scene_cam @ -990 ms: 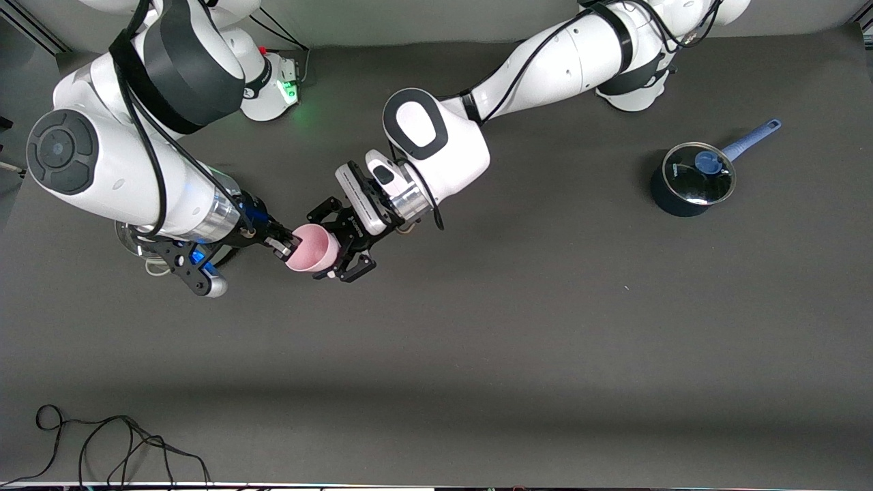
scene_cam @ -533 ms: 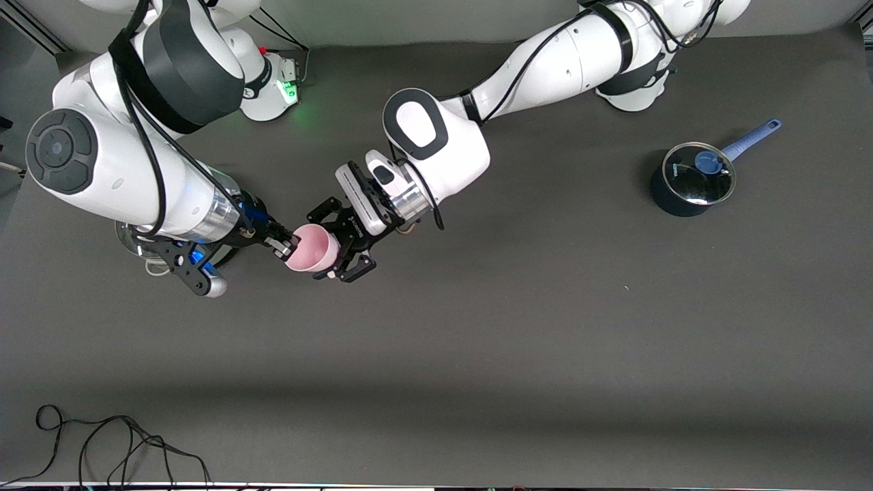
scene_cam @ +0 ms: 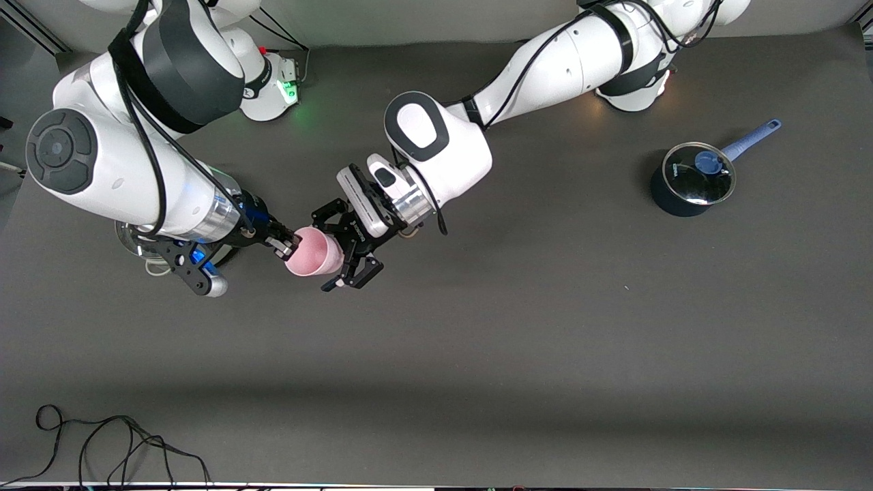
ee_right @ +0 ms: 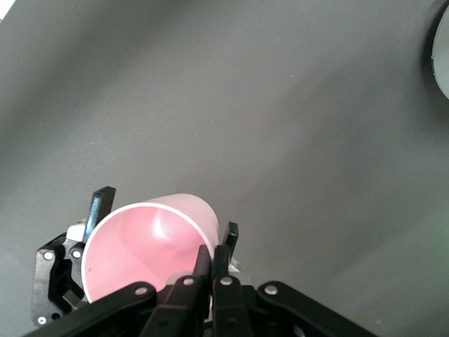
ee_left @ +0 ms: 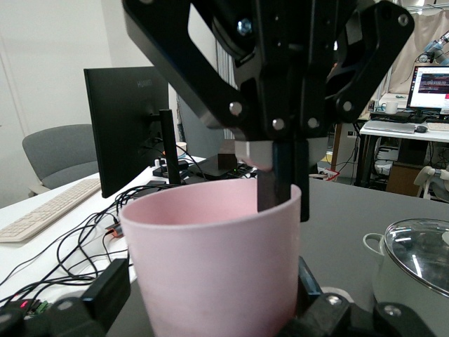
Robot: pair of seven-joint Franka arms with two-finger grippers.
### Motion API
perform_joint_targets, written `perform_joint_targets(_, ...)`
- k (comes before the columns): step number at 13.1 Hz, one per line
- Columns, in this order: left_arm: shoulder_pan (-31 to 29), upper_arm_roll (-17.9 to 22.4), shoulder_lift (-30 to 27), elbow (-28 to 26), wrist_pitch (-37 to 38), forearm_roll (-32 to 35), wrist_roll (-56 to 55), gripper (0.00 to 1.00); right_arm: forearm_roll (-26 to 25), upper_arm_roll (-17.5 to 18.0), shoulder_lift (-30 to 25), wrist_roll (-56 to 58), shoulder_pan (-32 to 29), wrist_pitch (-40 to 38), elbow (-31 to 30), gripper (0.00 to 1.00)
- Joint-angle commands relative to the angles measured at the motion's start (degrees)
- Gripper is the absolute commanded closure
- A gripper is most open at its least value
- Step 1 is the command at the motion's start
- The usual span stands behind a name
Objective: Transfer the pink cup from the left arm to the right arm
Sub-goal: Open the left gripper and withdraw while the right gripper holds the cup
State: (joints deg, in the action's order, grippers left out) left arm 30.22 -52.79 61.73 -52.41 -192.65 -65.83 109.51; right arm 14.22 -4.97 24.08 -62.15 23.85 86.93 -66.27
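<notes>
Two grippers meet at one pink cup [scene_cam: 313, 251], held in the air over the table toward the right arm's end: the right gripper [scene_cam: 285, 246] is pinched on its rim wall, one finger [ee_right: 202, 265] inside the mouth, while the left gripper [scene_cam: 339, 248] stands spread around the base end with gaps at both sides. Cup axis runs roughly upright, mouth toward the right wrist. You can judge the handover nearly complete; the left arm's exit lies straight back from the cup.
</notes>
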Motion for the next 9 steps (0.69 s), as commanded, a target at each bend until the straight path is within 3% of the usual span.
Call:
perform_joint_targets(1,0.3,1.6,-1.2,0.6,0.6,1.4,-1.3,0.00,-2.4,-2.1,0.8,0.9,-0.1,1.8,3.0,1.00)
perform_joint_targets(5,-4.9,2.1,-1.6,-1.4,6.6,5.9,-1.2,0.00,-9.1,-6.7,0.8,10.6,-1.2,5.6,2.6,1.00)
perform_joint_targets(7,-10.7,2.5,-4.4,-6.9,12.9,7.9,-1.1,0.00,-10.6,-9.5,1.0,15.8,-3.5,8.6,2.4,1.00)
perform_joint_targets(9,-16.0,2.7,-6.8,-11.2,20.1,9.2,-1.2,0.00,-10.3,-9.7,1.1,26.6,-9.6,8.9,2.4,1.00)
